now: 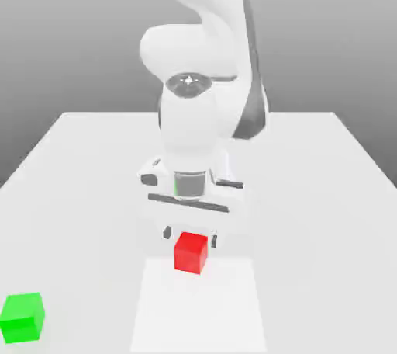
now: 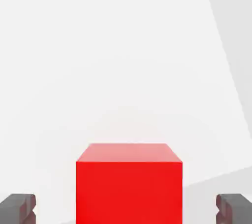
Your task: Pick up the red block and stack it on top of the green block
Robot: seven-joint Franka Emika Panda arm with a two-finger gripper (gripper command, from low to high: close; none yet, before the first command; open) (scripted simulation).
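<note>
Exterior view: arm (image 1: 203, 81) bent low over a white desk (image 1: 326, 189), tool (image 1: 190, 234) spread above the red block (image 1: 191, 252).

Taking the red block as landmark: it sits on the desk just in front of the tool, whose two dark fingers (image 1: 167, 232) hang to either side of the block's far top edge, apart from it. The green block (image 1: 22, 317) rests on the desk well apart from the red one, toward the exterior view's left and nearer the camera. A lighter rectangular patch (image 1: 233, 306) of the desk lies under and in front of the red block. In the hand view the red block (image 2: 129, 183) stands between the two grey fingertips (image 2: 18, 208), with bare desk showing on each side, so nothing is pinched.
</note>
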